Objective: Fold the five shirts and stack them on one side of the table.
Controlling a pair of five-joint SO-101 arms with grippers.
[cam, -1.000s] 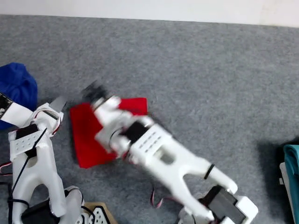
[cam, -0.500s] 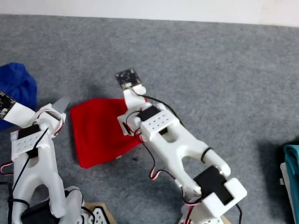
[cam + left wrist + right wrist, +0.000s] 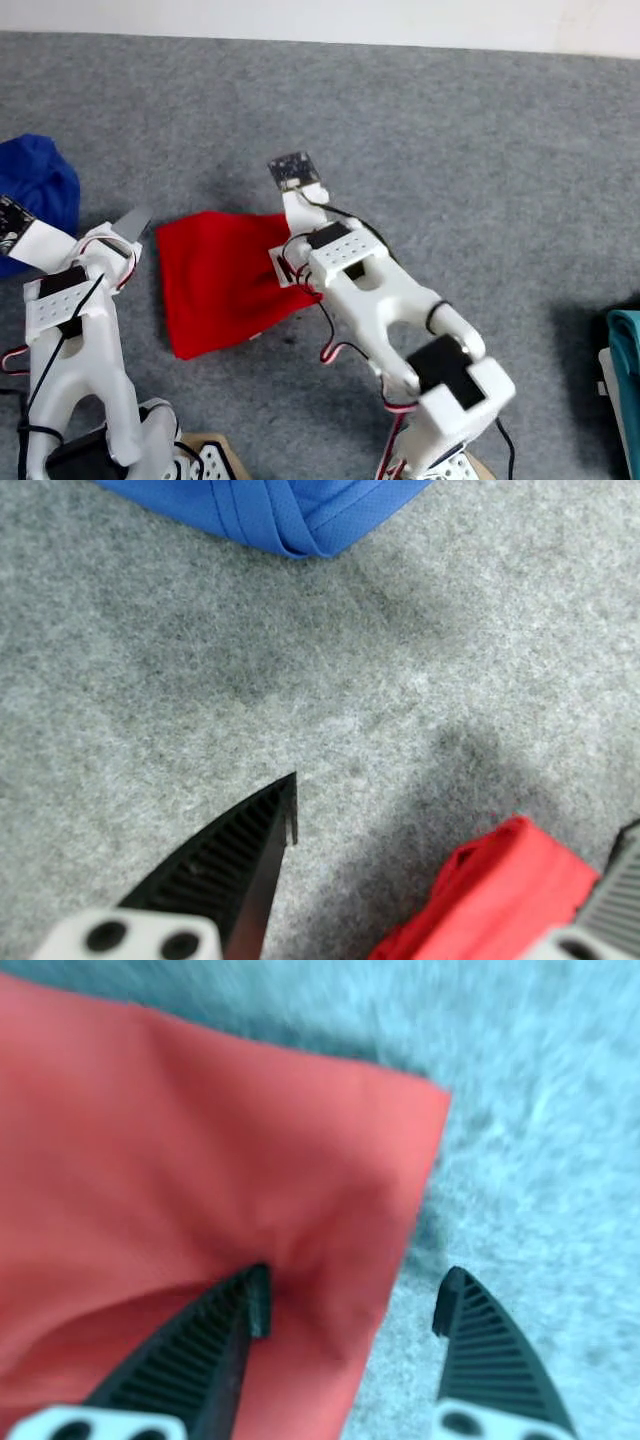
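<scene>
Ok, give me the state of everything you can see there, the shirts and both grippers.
Red cloth shirt: folded, lying flat on the grey carpeted table, a little rumpled.
Blue cloth shirt: bundled up, apart from the red one.
Teal cloth at the table's edge: mostly cut off, cannot tell.
Left gripper: open, empty.
Right gripper: open, astride the red shirt's edge.

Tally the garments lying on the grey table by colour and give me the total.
red shirt: 1
blue shirt: 1
teal garment, cut off at the table's right edge: 1
Total: 3
</scene>
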